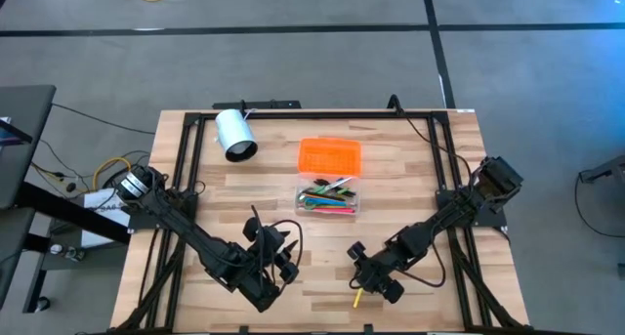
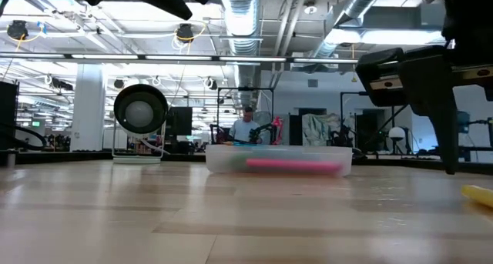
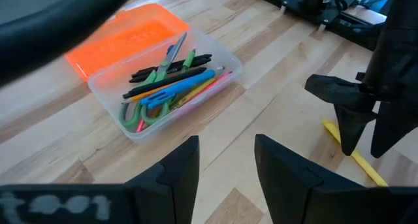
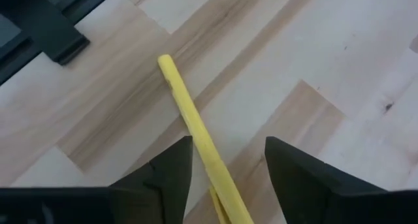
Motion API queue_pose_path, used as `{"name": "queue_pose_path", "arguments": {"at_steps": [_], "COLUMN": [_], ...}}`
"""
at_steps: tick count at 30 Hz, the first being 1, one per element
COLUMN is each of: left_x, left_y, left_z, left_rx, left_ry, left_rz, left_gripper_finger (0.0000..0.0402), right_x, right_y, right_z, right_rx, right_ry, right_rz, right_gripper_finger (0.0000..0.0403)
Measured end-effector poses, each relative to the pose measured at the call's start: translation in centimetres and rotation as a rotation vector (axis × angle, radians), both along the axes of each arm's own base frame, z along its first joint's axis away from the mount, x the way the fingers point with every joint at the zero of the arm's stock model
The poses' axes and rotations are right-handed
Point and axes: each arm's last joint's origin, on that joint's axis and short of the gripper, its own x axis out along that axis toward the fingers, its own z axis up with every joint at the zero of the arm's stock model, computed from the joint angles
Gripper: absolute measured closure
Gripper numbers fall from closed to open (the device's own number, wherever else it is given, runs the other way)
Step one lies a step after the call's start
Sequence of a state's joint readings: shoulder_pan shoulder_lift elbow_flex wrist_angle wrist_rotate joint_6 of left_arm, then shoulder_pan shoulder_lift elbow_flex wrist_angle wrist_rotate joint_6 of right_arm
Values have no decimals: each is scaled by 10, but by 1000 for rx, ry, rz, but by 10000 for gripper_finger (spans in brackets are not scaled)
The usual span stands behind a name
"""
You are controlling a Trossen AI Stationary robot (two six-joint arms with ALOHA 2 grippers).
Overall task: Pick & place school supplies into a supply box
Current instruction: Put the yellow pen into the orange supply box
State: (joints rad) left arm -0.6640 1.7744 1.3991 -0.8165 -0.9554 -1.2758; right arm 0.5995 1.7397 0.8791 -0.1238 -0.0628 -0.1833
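Near the front edge of the table (image 1: 410, 159), toward the right side, lies one yellow pencil (image 1: 357, 298) by itself on bare wood, and the right gripper (image 1: 374, 278) hangs right over it. From the right wrist view the pencil (image 4: 196, 132) runs straight down the gap between the two dark fingers (image 4: 163, 175), jaws spread on either side of it and not pinching anything, so far as I can see. Lots of open wood around that spot, with only the black frame rail close by at the table's edge. The supply box (image 1: 329, 196) sits well apart, about mid-table, a clear tray already stuffed with pens, pencils and the green-handled scissors (image 3: 153, 106), and its orange lid (image 1: 330, 155) lies flat just behind it, touching or nearly so. A white lamp stands on its base off toward the back left corner. The left gripper (image 1: 273, 267) is parked high near the front too, left of the right one, jaws spread with nothing between them, aimed toward the box. Both arms reach in from the outer sides of the table, elbows bent, wrists angled toward the middle. Clear floor of wood sits between the two grippers and the box.
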Motion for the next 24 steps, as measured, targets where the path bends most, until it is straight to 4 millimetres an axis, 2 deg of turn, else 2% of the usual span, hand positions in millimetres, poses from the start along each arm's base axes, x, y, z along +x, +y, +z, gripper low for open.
{"name": "queue_pose_path", "arguments": {"at_steps": [4,8,14,19,24], "left_x": [0,0,0,0,0], "left_y": [0,0,0,0,0], "left_z": [0,0,0,0,0], "left_rx": [-1,-2,-11,-12,-10], "left_ry": [-1,-1,-8,-8,-9], "left_rz": [1,1,5,5,5], "left_gripper_finger": [265,265,265,265,265], "right_x": [-1,-4,-4,-1,0], "right_y": [0,-2,5,-1,-7], "right_z": [-1,-14,-17,-18,-19], "right_rx": [2,-25,-17,-8,5], "right_ry": [0,39,37,66,103], "right_rz": [17,32,34,-32,-102], "right_gripper_finger": [216,214,222,240,274]}}
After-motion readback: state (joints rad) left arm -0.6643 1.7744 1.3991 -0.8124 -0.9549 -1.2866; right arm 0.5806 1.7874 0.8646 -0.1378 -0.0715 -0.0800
